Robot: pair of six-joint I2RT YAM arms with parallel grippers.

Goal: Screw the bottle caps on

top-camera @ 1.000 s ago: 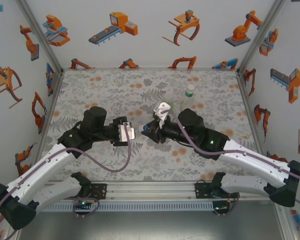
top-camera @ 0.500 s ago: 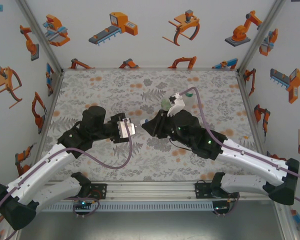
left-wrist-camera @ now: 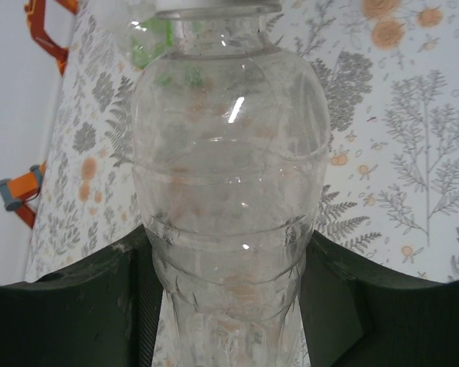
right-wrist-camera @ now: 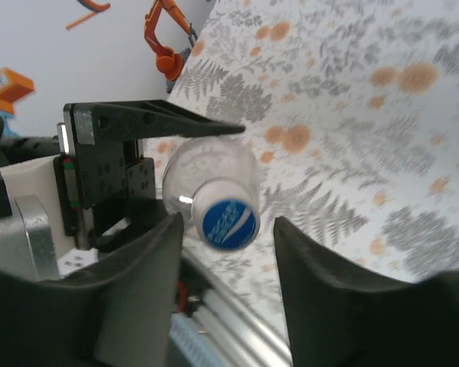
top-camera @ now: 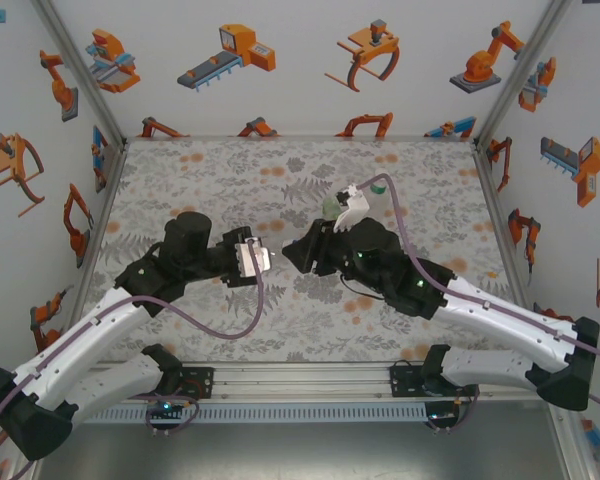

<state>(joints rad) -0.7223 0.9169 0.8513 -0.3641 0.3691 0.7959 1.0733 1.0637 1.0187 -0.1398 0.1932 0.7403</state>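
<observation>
Top external view has the left arm coming in from the left side, and the left gripper (top-camera: 265, 257) sits near the middle of the flowery mat (top-camera: 200, 180). Left wrist view is close up on that gripper, and its two black jaws press on both sides of the clear bottle (left-wrist-camera: 229, 176), pinching it low on its body. The bottle is see-through, with ridges around it, and its top end points away from the camera. It is held up off the mat, lying sideways between the two arms. Right wrist view looks straight at the top end of the bottle, where the blue cap (right-wrist-camera: 228, 220) sits on the neck. The cap is round and has white writing on it. The right gripper (top-camera: 288, 255) faces the left one, very close, tip to tip. Its jaws are spread apart, one on each side of the blue cap, and a little gap shows on both sides, so they do not touch it. Farther right and a bit back, a green bottle (top-camera: 331, 207) peeks out just behind the right wrist, partly hidden by it.
</observation>
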